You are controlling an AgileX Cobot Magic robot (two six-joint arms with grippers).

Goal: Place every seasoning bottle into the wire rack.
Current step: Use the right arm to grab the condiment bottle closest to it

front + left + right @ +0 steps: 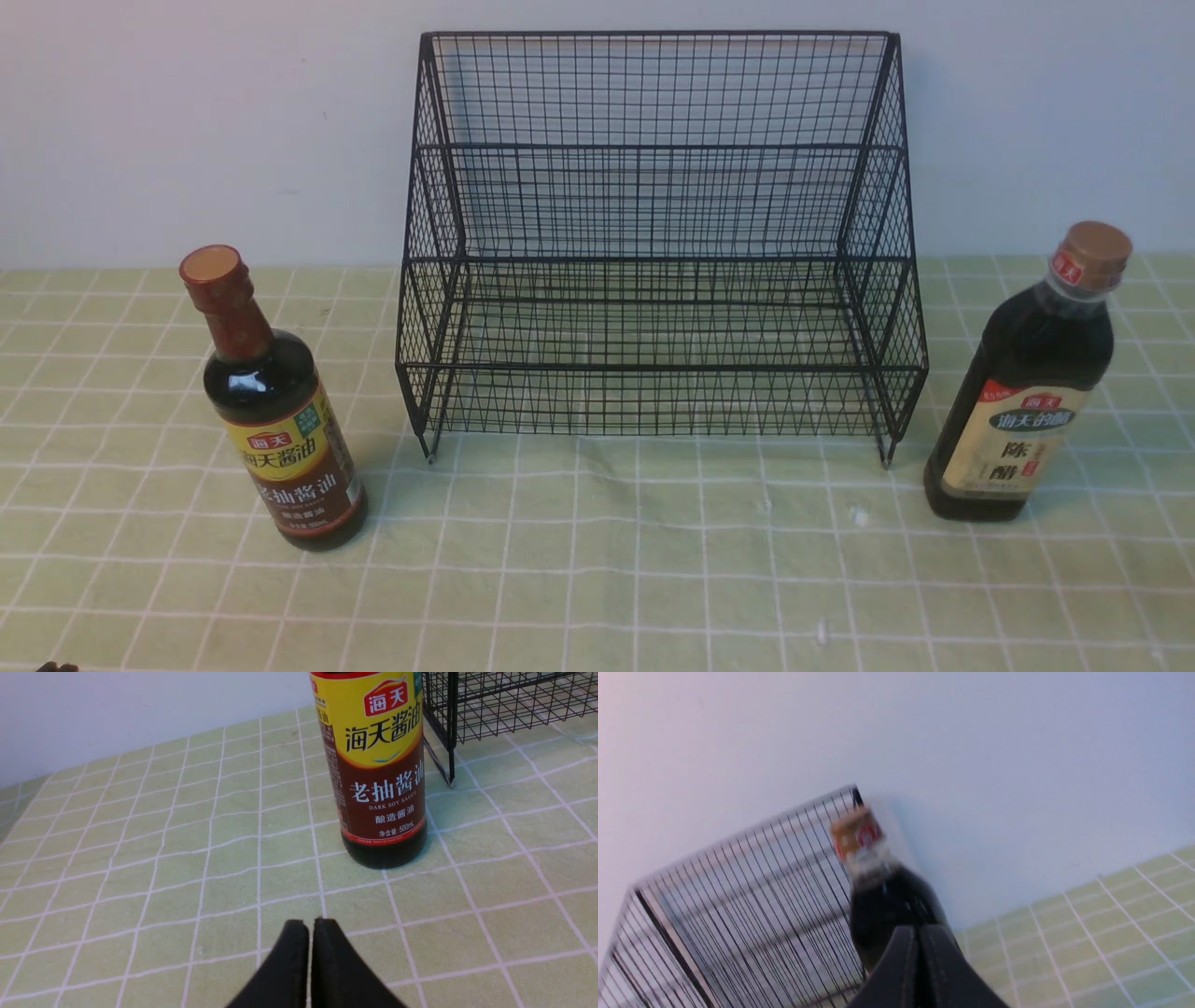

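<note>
Green checked cloth is covering the table, and the wire rack is standing at the far centre against the wall, both tiers empty.

The tan-capped bottle is standing upright on the cloth to the right of the rack, near its front right foot but apart from it. The soy sauce bottle is standing upright to the left, slightly nearer than the rack's front left foot.

The left gripper is hovering over bare cloth on the near side of the soy sauce bottle, fingers pressed together and holding nothing. The right gripper is pointing at the tan-capped bottle, likewise clenched and empty. That view is blurred, so I cannot tell how close it is.

Judgement: the task is sitting at its opening step, the approach, with neither bottle placed. The next move is calling for the jaws to part wide enough for a bottle body before advancing. The grasp should be low enough that the bottle is not tipping.
</note>
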